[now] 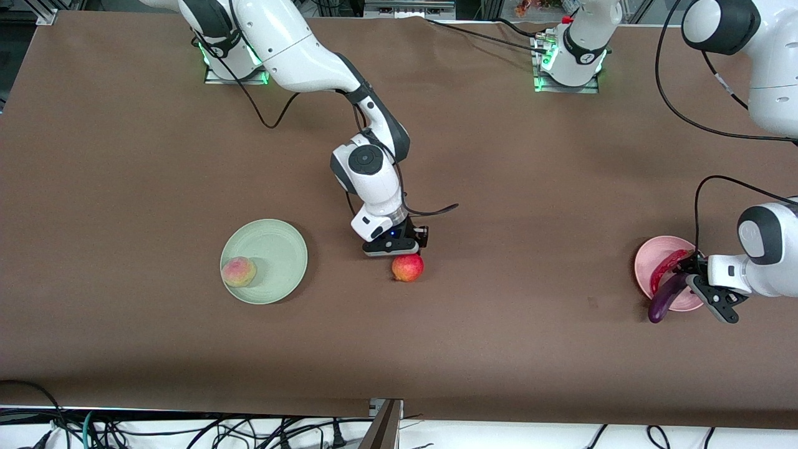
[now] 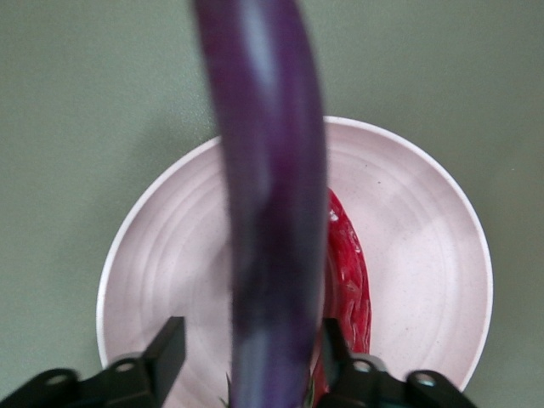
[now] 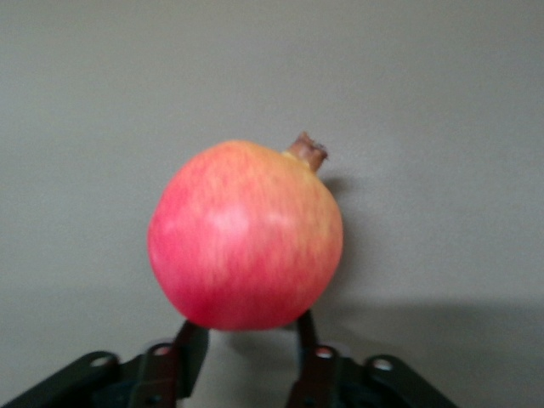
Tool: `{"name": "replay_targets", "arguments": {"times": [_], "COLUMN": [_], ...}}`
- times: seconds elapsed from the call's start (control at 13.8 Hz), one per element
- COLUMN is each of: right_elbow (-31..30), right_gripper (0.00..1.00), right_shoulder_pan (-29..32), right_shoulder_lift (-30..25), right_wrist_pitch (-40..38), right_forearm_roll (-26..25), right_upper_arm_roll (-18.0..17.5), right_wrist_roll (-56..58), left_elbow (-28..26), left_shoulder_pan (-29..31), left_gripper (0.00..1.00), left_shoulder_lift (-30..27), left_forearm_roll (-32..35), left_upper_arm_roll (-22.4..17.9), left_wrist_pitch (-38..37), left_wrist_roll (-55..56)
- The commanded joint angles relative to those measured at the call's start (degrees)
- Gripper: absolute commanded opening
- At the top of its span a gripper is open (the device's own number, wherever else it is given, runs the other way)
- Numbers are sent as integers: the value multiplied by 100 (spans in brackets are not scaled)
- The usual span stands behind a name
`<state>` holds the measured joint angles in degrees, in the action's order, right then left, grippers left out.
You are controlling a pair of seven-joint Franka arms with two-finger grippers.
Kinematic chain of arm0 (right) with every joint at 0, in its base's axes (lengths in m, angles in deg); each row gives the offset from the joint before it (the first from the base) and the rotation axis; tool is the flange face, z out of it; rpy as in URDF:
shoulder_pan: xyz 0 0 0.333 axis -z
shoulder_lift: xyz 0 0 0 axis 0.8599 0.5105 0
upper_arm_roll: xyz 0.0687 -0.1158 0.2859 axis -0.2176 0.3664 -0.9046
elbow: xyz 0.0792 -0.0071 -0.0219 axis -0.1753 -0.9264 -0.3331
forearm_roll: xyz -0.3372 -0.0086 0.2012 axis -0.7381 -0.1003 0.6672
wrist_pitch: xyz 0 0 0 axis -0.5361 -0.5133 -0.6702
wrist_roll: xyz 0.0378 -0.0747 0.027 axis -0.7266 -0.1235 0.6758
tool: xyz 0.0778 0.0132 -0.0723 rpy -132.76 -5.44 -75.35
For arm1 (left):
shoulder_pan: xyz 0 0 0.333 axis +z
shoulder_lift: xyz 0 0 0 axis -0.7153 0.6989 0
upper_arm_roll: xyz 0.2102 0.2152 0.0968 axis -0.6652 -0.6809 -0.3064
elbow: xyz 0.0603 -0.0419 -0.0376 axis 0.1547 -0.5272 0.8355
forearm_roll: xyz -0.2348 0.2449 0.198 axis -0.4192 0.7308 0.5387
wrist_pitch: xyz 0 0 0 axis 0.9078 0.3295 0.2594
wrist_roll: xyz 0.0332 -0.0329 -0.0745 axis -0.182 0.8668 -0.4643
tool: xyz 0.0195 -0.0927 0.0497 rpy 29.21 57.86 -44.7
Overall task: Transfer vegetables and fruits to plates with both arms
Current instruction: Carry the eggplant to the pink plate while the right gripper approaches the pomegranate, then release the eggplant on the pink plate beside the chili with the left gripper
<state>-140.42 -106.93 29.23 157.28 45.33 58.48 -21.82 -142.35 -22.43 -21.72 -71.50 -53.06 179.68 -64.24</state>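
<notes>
You see a matt brown cloth-like table cover (image 1: 124,156), faintly rippled at its top edge. The long purple eggplant (image 2: 268,212) looks smooth and glossy. The red chili pepper (image 2: 347,280) looks shiny and wrinkled. The round pink plate (image 2: 408,255) looks matt, with faint concentric rings. The red-orange pomegranate (image 3: 246,238) has smooth, softly sheened skin.

Robotics lab, brown-covered table (image 1: 124,156), bolted arm bases (image 1: 567,75) with green lights, loose cables (image 1: 187,430) along the edge
</notes>
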Motion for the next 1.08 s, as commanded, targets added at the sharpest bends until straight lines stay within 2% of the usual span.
{"name": "replay_targets", "arguments": {"times": [0.0, 0.07, 0.14, 0.22, 0.29, 0.51, 0.72, 1.01], "right_elbow": [122, 113, 122, 113, 113, 122, 122, 122], "right_gripper": [8, 8, 19, 73, 100, 100, 100, 100], "right_shoulder_pan": [7, 16, 8, -10, -36, -45, -45, -45], "right_shoulder_lift": [31, 22, 13, 22, 22, 4, -5, 4], "right_wrist_pitch": [20, 20, 11, 20, 38, 47, 47, 99], "right_forearm_roll": [-127, -127, -109, -74, -74, -57, -92, -118], "right_upper_arm_roll": [50, 50, 50, 41, 41, 41, 49, 172], "right_wrist_roll": [1, 1, -25, -69, -104, -174, -174, -174], "left_elbow": [232, 232, 232, 250, 285, 390, 610, 611], "left_shoulder_pan": [6, 6, 6, 6, -11, -29, -64, -117], "left_gripper": [100, 100, 100, 100, 100, 100, 100, 100], "left_shoulder_lift": [63, 19, -51, -69, -78, -201, -377, -1086], "left_forearm_roll": [51, 51, 51, 42, 42, -256, -353, -678], "left_upper_arm_roll": [30, 38, 47, 82, 91, 91, 161, 249], "left_wrist_pitch": [-119, -146, -242, -417, -593, -1137, -1954, -2527], "left_wrist_roll": [-78, -78, -69, -61, -52, 27, 903, 2037]}}
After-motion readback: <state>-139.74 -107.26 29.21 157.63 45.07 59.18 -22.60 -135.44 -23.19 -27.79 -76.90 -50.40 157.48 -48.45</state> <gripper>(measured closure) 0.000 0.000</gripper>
